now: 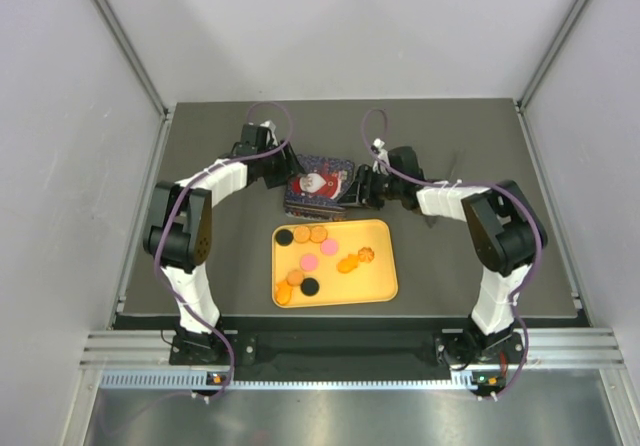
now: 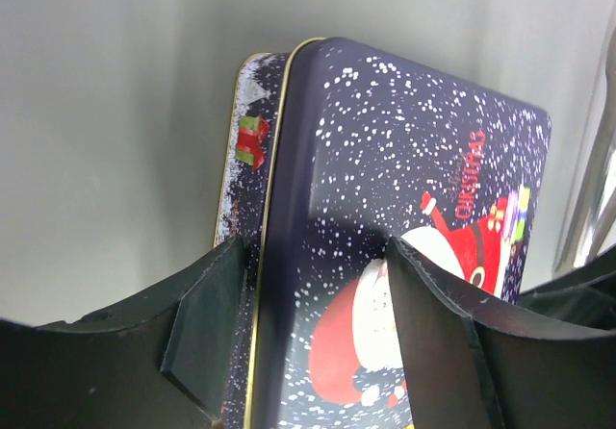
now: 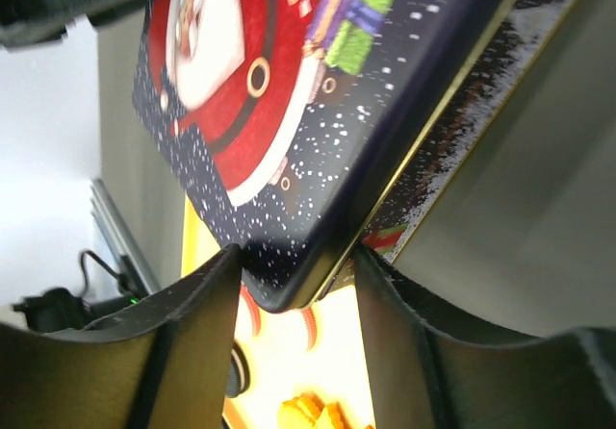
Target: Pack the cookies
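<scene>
Centrally, a yellow rectangular plastic tray [image 1: 385, 266] is seen on the dark grey table [image 1: 200, 266], and all the cookies [image 1: 309, 262] that can be seen lie loose in it: about ten small rounds in orange, pink and black, spread from the tray's 10 o'clock corner down to its 7 o'clock corner, with two scalloped orange ones nearer the middle.

At the tray's 12 o'clock a dark blue rectangular Christmas tin [image 1: 318, 188] with a Santa on its lid is held between both arms. Its inside is covered by the lid, so nothing can be said of any contents.

The left gripper [image 1: 283, 173] is placed at the tin's 10 o'clock corner and the right gripper [image 1: 352, 192] at its 3 o'clock edge, but the fingers cannot be made out from above.

From the left wrist, the fingers [image 2: 207, 323] are shown narrowed onto the tin [image 2: 404, 160], one against the snowy side wall and one on the lid. From the right wrist, a lid corner of the tin [image 3: 289, 160] is pinched between the fingers [image 3: 395, 304], and the gold rim beside it appears parted from the lid. Below that corner the tray [image 3: 327, 371] is glimpsed, blurred and cut off.
</scene>
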Controlling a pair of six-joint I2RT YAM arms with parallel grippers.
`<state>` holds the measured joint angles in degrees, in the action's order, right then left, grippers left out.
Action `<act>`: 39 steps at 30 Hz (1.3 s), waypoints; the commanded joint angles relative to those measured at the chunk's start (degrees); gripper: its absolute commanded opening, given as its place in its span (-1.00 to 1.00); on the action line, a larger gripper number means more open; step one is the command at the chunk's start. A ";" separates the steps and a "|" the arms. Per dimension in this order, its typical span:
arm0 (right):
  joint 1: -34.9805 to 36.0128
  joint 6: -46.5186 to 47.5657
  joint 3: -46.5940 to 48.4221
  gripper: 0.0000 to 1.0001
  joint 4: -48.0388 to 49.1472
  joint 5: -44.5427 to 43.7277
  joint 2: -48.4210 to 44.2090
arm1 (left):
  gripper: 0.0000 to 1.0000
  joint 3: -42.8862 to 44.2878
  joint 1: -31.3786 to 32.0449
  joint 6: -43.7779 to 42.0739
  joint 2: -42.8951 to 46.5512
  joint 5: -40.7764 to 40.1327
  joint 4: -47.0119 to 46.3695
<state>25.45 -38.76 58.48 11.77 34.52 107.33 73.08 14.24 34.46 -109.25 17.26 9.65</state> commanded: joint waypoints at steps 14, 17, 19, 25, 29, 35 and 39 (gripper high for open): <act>4.87 9.58 3.92 0.53 -8.69 -2.44 -0.71 | 0.33 0.83 -0.17 -2.55 0.18 4.01 6.61; 3.12 9.76 4.80 0.61 -9.57 -2.01 -1.33 | 0.35 1.89 -0.53 -3.34 0.44 5.06 6.87; 1.97 10.02 5.33 0.64 -10.18 -1.83 -1.60 | 0.36 2.76 -0.79 -3.52 0.44 5.68 7.13; -1.90 10.73 6.56 0.71 -11.15 -1.39 -3.18 | 0.40 4.79 -1.85 -4.22 0.71 6.74 7.23; -5.05 11.69 9.97 0.78 -11.42 -1.57 -1.69 | 0.44 5.76 -2.55 -4.49 1.06 8.05 6.88; -6.99 12.22 14.29 0.81 -11.59 -0.07 1.65 | 0.45 7.43 -2.73 -5.37 1.06 8.67 7.75; -8.49 12.22 17.80 0.83 -11.59 -0.51 5.07 | 0.45 6.56 -2.73 -5.45 2.28 7.62 9.33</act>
<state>17.78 -28.01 72.27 -0.86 33.32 109.34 78.54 11.70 30.20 -109.23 24.64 17.65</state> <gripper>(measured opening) 0.908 0.726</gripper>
